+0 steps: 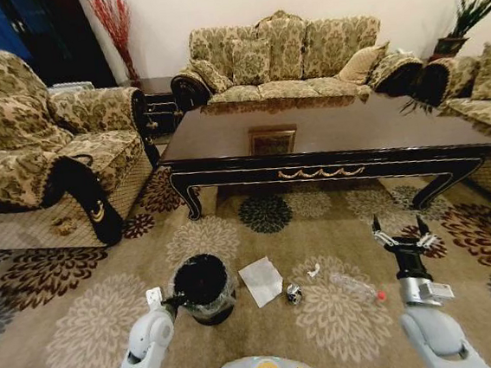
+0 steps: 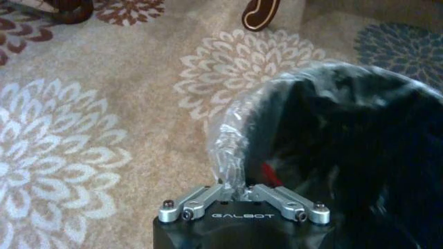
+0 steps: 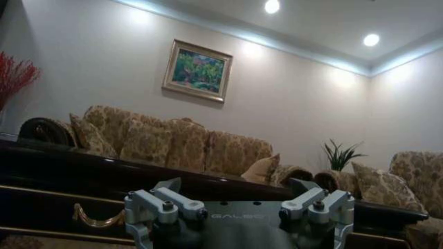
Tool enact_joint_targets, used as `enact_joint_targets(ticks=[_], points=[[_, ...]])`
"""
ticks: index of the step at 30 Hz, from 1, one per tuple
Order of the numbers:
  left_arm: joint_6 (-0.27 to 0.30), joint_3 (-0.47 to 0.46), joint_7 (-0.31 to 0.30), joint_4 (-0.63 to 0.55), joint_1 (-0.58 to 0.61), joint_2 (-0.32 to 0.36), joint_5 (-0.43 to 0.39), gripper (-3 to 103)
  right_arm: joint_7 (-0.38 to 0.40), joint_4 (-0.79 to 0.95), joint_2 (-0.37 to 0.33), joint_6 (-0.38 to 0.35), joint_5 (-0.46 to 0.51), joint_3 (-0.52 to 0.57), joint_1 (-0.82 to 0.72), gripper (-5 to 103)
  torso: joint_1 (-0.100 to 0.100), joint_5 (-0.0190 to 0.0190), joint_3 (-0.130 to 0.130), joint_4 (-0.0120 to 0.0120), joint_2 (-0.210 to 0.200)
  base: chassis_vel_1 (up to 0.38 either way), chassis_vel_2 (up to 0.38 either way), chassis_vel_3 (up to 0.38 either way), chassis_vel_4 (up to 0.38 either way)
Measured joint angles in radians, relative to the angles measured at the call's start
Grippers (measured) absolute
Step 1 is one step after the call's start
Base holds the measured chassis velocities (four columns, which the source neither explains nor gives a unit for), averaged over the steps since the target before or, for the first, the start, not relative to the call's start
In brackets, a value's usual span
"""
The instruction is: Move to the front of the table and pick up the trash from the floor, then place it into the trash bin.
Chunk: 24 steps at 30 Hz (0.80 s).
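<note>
**Left pincer clamped on the bin liner, right pincer raised and spread**

The left pincer (image 2: 242, 193) is closed on a pinch of the clear plastic liner at the rim of the black trash bin (image 1: 201, 284), which stands on the flower-patterned carpet (image 1: 94, 329) just ahead of the robot. In the left wrist view the crinkled liner (image 2: 232, 150) bunches between the closed fingers.

The right pincer (image 1: 400, 234) is held up above the floor on the right, fingers wide apart and holding nothing, pointing toward the table.

On the carpet between the two arms lies the trash: a crumpled white paper sheet (image 1: 262, 280) just beside the bin, a small dark-and-silver round object (image 1: 293, 293) next to it, and a clear plastic bottle (image 1: 356, 287) with a red cap nearer the right arm.

Beyond them stands the dark wooden table (image 1: 328, 137) with gold scrollwork on its front edge.
</note>
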Motion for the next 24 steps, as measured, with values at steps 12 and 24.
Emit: enact_joint_targets(ticks=[12, 24], points=[[0.001, -0.015, 0.000, -0.011, 0.008, 0.015, -0.003, 1, 0.025, -0.016, -0.008, -0.012, 0.001, -0.011, 0.012, 100, 0.000, -0.0004, 0.000, 0.0000, 0.000, 0.000, 0.000, 0.000, 0.000], [0.001, -0.101, -0.009, -0.145, 0.045, 0.123, -0.075, 1, 0.134, -0.034, -0.027, -0.105, 0.092, -0.065, 0.048, 100, 0.000, 0.0002, 0.000, 0.0002, 0.000, 0.000, 0.000, 0.000, 0.000]])
